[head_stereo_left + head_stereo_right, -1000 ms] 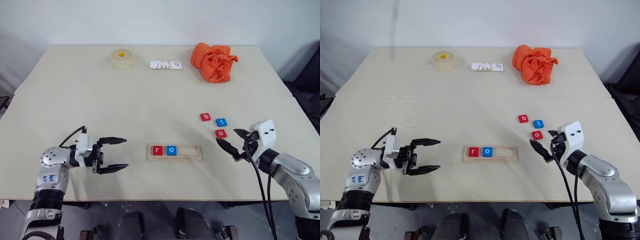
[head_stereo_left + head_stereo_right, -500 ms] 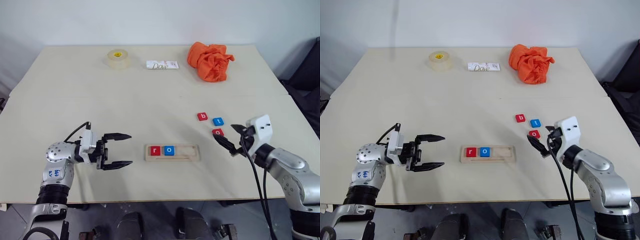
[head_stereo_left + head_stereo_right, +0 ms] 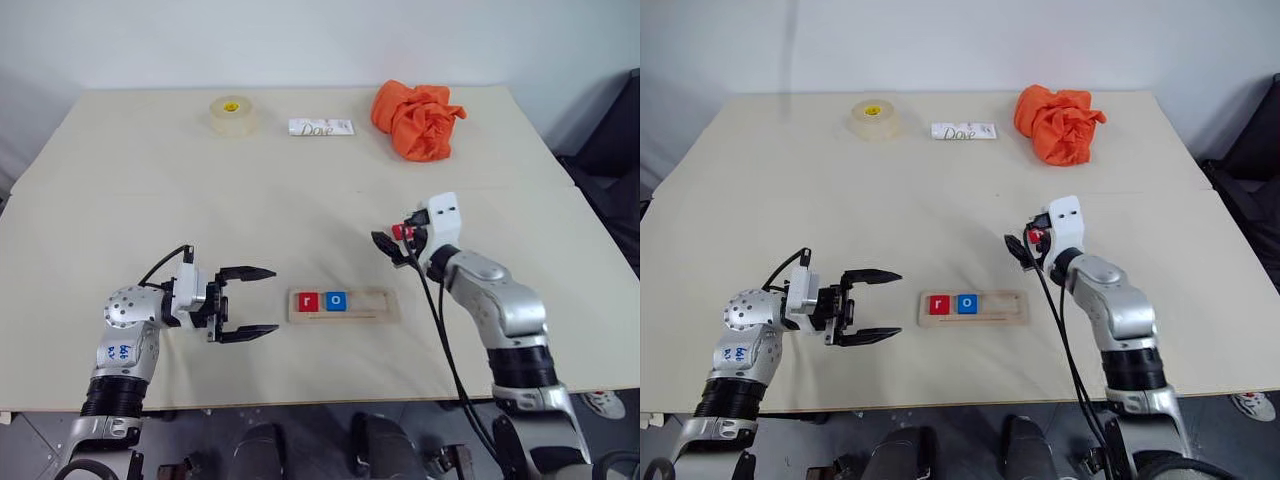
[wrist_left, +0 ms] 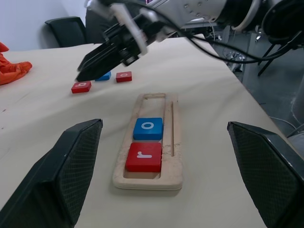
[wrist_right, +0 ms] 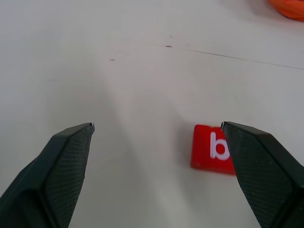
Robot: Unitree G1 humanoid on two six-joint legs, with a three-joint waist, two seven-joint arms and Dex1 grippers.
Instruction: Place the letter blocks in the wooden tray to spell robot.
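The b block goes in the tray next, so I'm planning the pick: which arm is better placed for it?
Right. The right gripper hangs over the b block with jaws open, while the left gripper waits on the tray's far side, away from it.

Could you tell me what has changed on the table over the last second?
The right hand, open, swung from beside the red o block toward the table's middle and now hovers by the red b block. Nothing was grasped or released. The left hand stays open beside the wooden tray, which holds the red r block and blue o block.
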